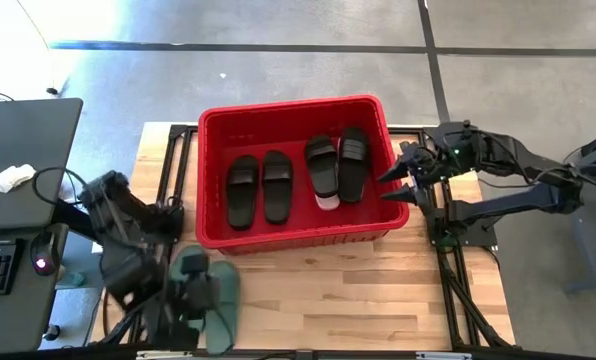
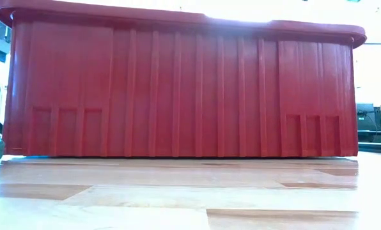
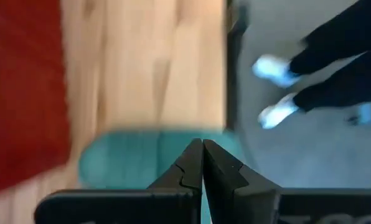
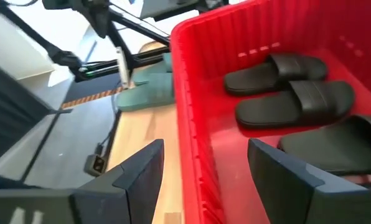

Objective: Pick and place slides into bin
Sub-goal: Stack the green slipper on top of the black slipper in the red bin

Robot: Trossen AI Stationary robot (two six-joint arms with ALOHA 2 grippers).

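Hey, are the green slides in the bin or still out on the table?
Out. The green slides lie on the table beside the bin, under the left tool.

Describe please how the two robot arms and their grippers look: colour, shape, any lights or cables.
Both arms are dark, nearly black, built of jointed segments. The left gripper has two dark fingers tapering to pointed tips. The right gripper has two broad, flat, dark grey fingers; in the high view a small green light glows near its wrist. Black cables run beside the left arm.
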